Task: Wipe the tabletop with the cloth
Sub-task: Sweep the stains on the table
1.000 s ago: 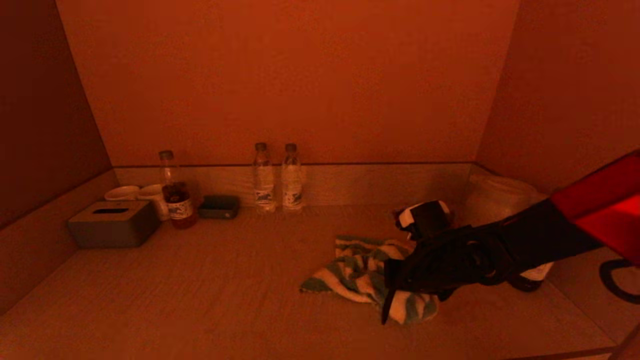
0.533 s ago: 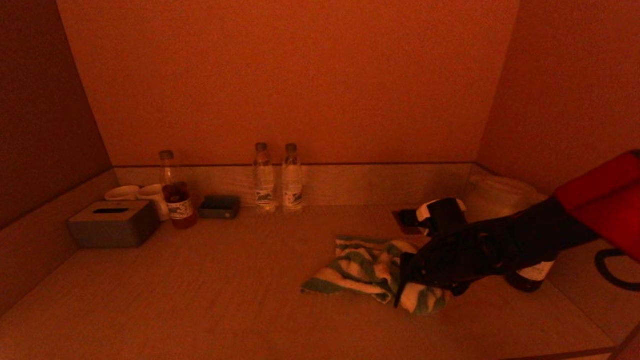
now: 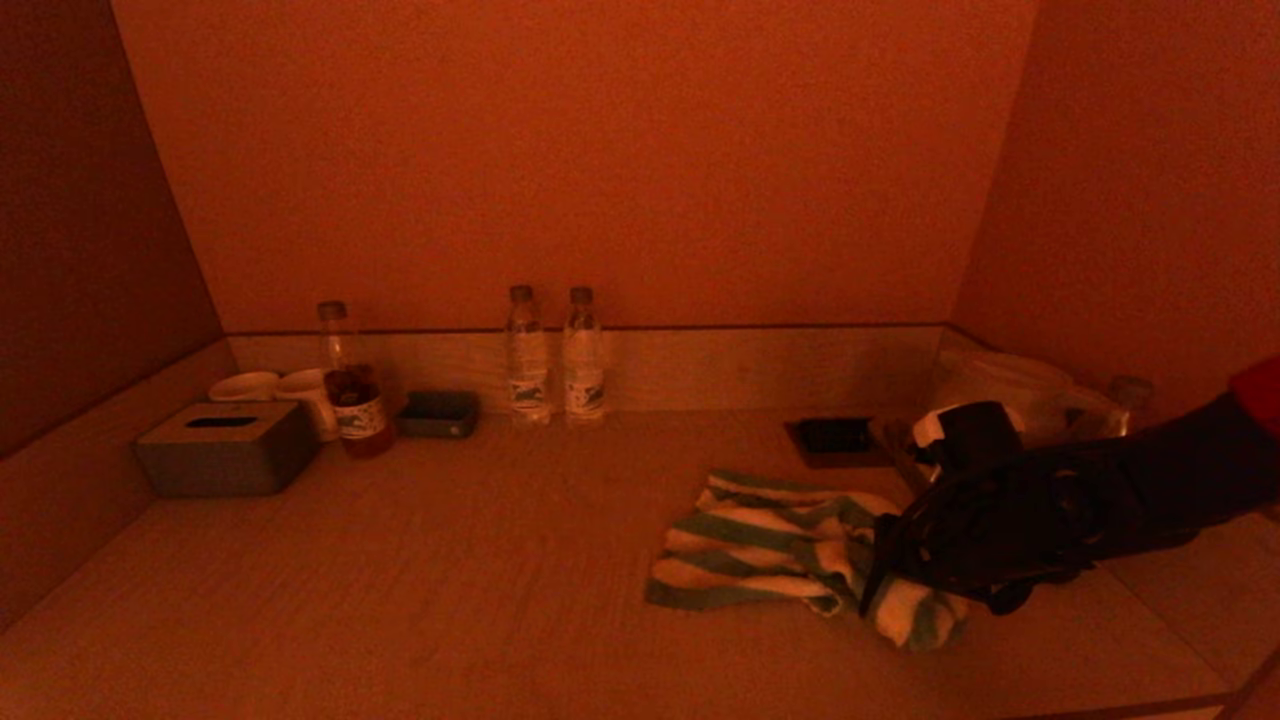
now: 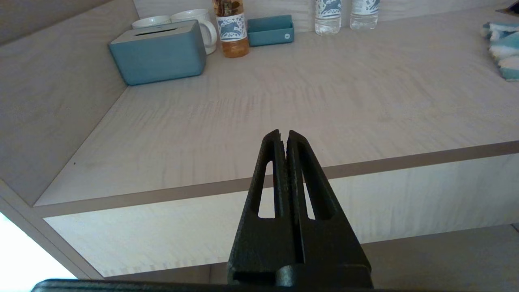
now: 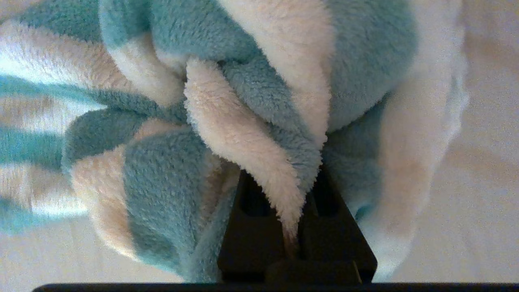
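1. Cloth first: the fluffy teal-and-cream striped cloth [image 5: 227, 121] is pinched between the jaws of the right gripper [image 5: 298, 211], which are clamped together on a bunched fold of it; the rest of the fabric spills around the black fingers.
2. Seen from the head camera, the striped cloth [image 3: 790, 550] lies spread on the pale wood-grain tabletop [image 3: 450, 580], one end gathered under the right gripper [image 3: 880, 585], which sits low on the surface at the cloth's right end.
3. Progress, as a judgement: the grasp is done and the wiping is under way, but only the patch around the cloth looks covered; the wide stretch of tabletop to the left of the cloth probably remains to be wiped.
4. Left gripper [image 4: 282, 140] hangs parked just in front of the table's front edge, well apart from the cloth, its jaws pressed together on nothing.
5. Behind the cloth, against the back ledge, stand two clear plastic water bottles [image 3: 553, 355]. Far to the cloth's left are a grey-blue tissue box [image 3: 228, 447], two white mugs [image 3: 275, 392], a bottle of amber drink [image 3: 350, 385] and a small blue tray [image 3: 438, 412].
6. Just behind the cloth's right end lies a small dark tray [image 3: 830, 438].
7. Plain walls close the alcove on three sides.
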